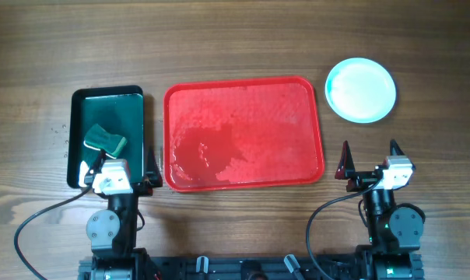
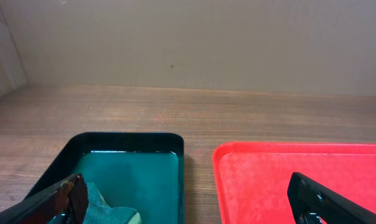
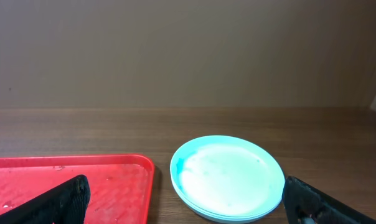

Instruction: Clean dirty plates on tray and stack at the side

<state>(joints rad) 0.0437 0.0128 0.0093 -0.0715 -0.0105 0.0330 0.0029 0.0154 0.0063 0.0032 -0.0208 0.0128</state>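
The red tray (image 1: 243,132) lies at the table's middle, wet and with no plates on it; it also shows in the left wrist view (image 2: 300,180) and the right wrist view (image 3: 70,180). The plates (image 1: 361,89) sit stacked to the right of the tray, pale aqua on top; the stack shows in the right wrist view (image 3: 228,177). My left gripper (image 1: 120,173) is open and empty at the near edge between the dark tray and the red tray. My right gripper (image 1: 370,162) is open and empty, near of the plate stack.
A dark green-black narrow tray (image 1: 109,101) holding liquid stands left of the red tray, with a green sponge (image 1: 104,140) near its middle; both show in the left wrist view, the tray (image 2: 132,168) and the sponge (image 2: 110,208).
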